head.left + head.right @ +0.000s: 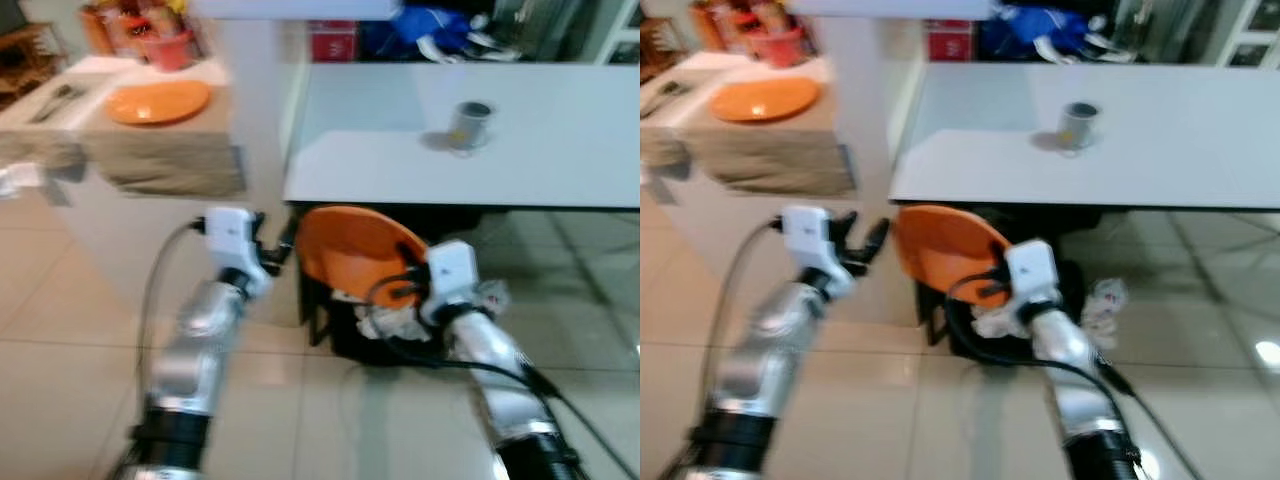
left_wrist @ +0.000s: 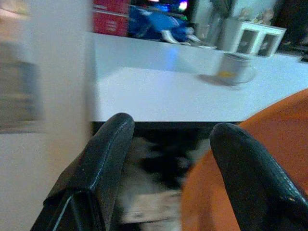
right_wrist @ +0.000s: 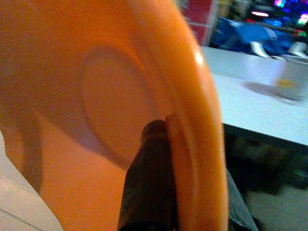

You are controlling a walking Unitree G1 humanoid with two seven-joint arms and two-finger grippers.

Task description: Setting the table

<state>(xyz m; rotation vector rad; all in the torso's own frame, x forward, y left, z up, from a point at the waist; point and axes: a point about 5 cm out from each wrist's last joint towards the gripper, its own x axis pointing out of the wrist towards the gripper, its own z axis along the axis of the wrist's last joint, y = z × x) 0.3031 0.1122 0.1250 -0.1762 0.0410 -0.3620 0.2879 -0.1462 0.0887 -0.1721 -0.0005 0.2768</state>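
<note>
My right gripper [image 1: 403, 274] is shut on the rim of an orange plate [image 1: 350, 248], which it holds tilted on edge just below the near edge of the white table [image 1: 520, 170]. In the right wrist view one black finger [image 3: 149, 178] presses on the plate's face [image 3: 91, 91]. My left gripper [image 1: 274, 240] hovers open just left of the plate, nothing between its fingers [image 2: 103, 163]. A grey mug [image 1: 469, 125] stands on the table. A second orange plate [image 1: 158, 101] lies on a burlap mat [image 1: 165, 155] on the counter at left, with cutlery [image 1: 55, 100] beside it.
A dark bin or crate with crumpled white stuff [image 1: 385, 325] sits under the table, behind the held plate. Red containers [image 1: 170, 45] crowd the back of the left counter. Blue and red items [image 1: 430, 30] lie beyond the table. Tiled floor [image 1: 80, 330] spreads below.
</note>
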